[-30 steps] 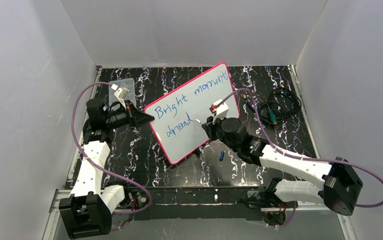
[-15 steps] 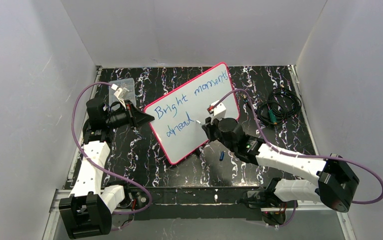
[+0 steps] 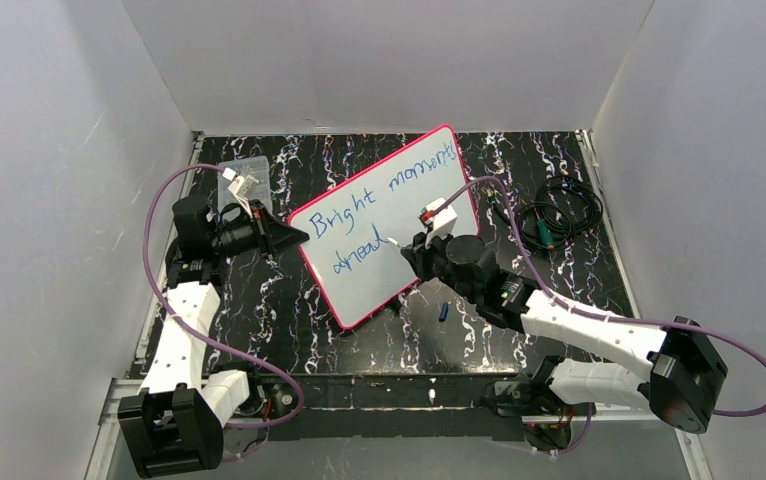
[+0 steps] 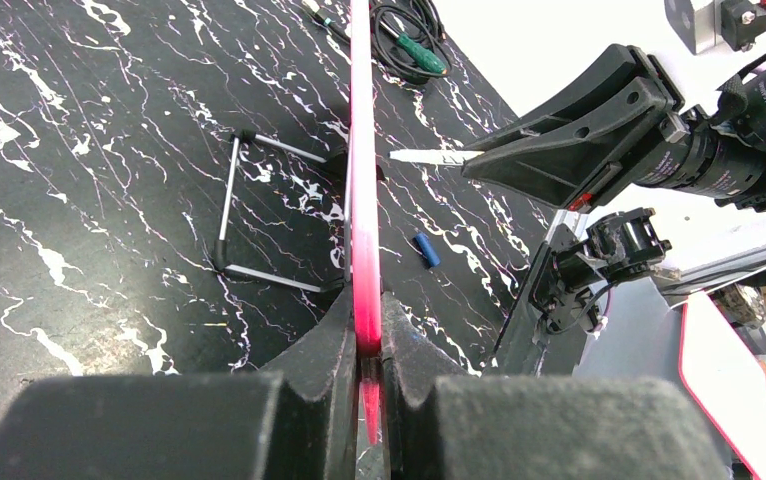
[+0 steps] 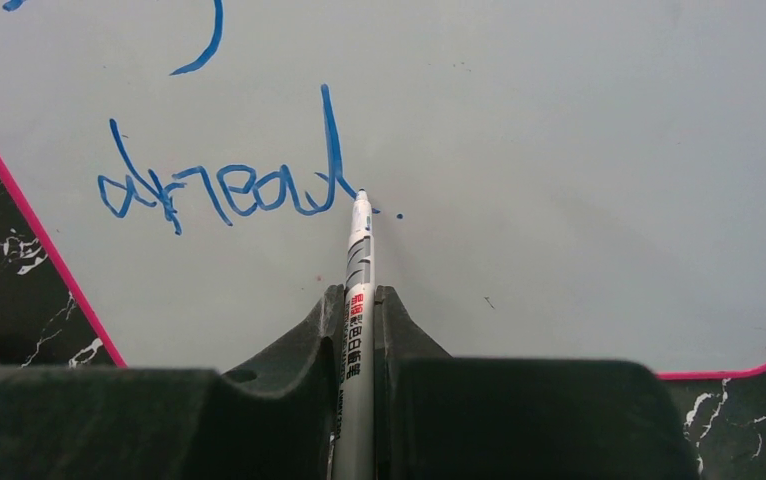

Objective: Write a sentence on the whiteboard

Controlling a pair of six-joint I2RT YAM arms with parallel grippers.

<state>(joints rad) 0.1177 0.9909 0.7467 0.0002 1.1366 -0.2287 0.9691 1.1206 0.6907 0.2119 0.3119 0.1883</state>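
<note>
The whiteboard [image 3: 399,260] with its pink-red rim stands tilted on the black marbled table. The sentence [image 3: 379,190] in blue reads "Bright moments" above "ahead" [image 5: 229,190]. My left gripper [image 3: 294,237] is shut on the board's left rim [image 4: 363,250]. My right gripper [image 3: 411,248] is shut on a white marker [image 5: 359,290]. The marker's tip is just off the board, just right of the "d" of "ahead". Its tip also shows in the left wrist view [image 4: 429,157].
A blue marker cap [image 3: 443,311] lies on the table below the board. A wire stand [image 4: 259,210] props the board from behind. A clear plastic box [image 3: 243,178] sits at the back left. A coil of black cable [image 3: 557,215] lies at the right.
The right arm shifted slightly left, then back right, with the marker tip staying by the end of "ahead". The left arm and the board have not moved.
</note>
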